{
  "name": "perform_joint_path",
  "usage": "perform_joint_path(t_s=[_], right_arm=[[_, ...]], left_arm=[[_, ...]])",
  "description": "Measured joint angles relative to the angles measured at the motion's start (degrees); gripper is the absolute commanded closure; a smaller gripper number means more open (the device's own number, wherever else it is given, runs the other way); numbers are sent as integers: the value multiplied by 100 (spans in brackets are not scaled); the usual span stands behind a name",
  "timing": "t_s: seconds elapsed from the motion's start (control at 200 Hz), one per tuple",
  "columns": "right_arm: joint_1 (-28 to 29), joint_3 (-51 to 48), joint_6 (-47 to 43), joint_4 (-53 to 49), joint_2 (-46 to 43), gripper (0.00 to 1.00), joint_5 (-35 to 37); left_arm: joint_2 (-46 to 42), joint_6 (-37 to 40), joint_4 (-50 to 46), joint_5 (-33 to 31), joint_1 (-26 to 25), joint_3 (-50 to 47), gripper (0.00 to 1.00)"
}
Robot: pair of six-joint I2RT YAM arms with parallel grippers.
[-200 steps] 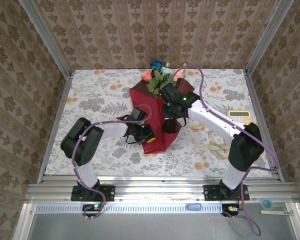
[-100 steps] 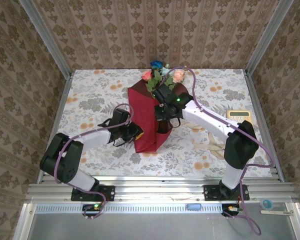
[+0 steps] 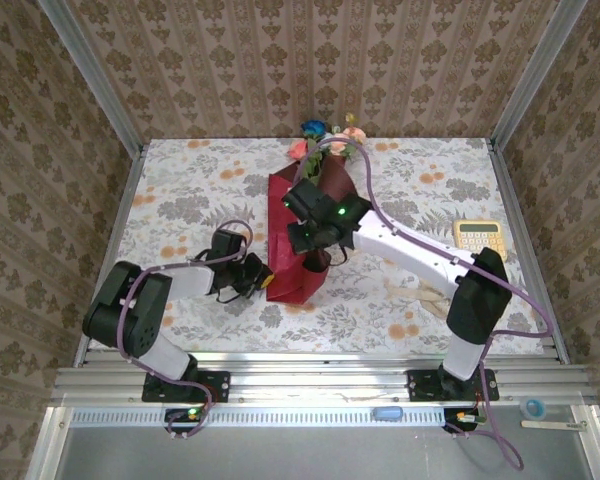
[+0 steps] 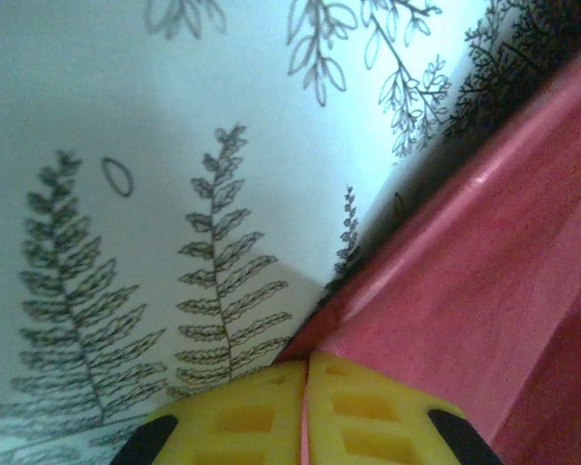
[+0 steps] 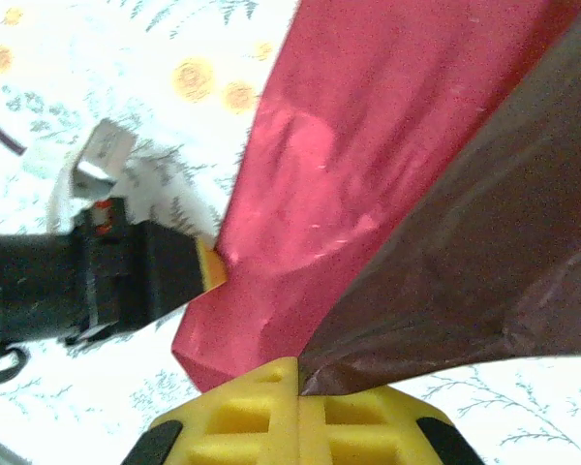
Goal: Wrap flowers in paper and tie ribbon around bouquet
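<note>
Wrapping is partly done, by the look of it. The thin dark red paper sheet [image 3: 292,275] is folded over into a long narrow bundle around the middle of the flower-patterned tabletop [image 3: 180,200], running from the near side toward the far edge. The artificial flowers [image 3: 325,143], pink, red and blue heads on green stems, poke out of its far end close to that far edge. It is no tidy cone yet: a darker flap stands loose on the right side of the bundle, so the fold wants closing and tightening. The long beige ribbon [image 3: 425,293] lies slack on the tabletop toward the near right corner, well apart from the paper and partly under the right arm, so tying has not begun. The right gripper [image 5: 298,373] has its yellow pads pressed together on the edge of that dark flap, which comes out from between them at about the bundle's mid-length. The left gripper [image 4: 307,366] sits low at the bundle's near left corner. Its pads are together too, with the paper's corner running in between them, so I judge it pinched there. A yellow calculator [image 3: 477,235] rests by the right edge, apart from the bundle.
</note>
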Motion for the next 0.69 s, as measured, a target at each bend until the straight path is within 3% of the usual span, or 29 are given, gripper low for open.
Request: perform_joint_path(t_s=[0.31,0.695], right_arm=[[221,319,37,-188,186,100,129],[199,2472,92,-400,2385,100,-275]], left_arm=[[-286,-17,153,-153,-70,-302,93],[-365,-17,433,-315,-186,-472,92]])
